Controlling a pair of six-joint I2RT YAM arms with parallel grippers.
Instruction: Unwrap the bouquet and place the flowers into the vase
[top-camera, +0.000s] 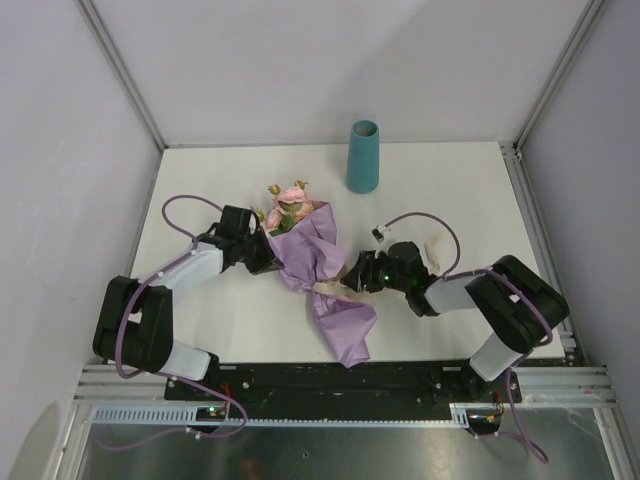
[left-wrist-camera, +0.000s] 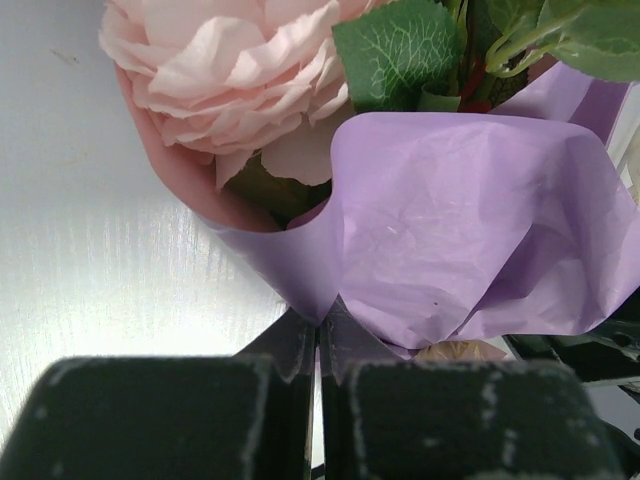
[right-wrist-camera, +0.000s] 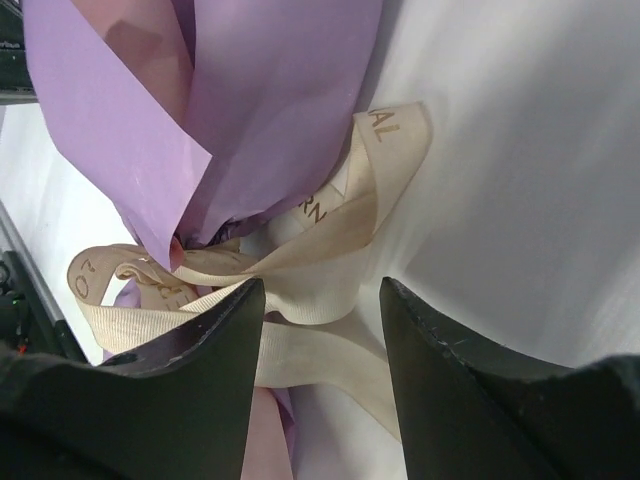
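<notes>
The bouquet (top-camera: 315, 265) lies on the white table, wrapped in lilac paper (left-wrist-camera: 450, 230) and tied at its waist with a cream ribbon (right-wrist-camera: 330, 240). Its flowers (top-camera: 290, 205), pink roses (left-wrist-camera: 220, 70) with green leaves, stick out of the far end. My left gripper (left-wrist-camera: 320, 320) is shut on a fold of the paper's upper edge (top-camera: 270, 248). My right gripper (right-wrist-camera: 322, 295) stands open at the bouquet's waist (top-camera: 348, 278), and ribbon strands lie loose between its fingers. The teal vase (top-camera: 363, 157) stands upright at the back, apart from both arms.
White walls with metal frame posts close in the table (top-camera: 450, 190) on three sides. The arm bases and a metal rail (top-camera: 330, 385) run along the near edge. The bouquet's lower paper tail (top-camera: 345, 335) reaches toward that rail.
</notes>
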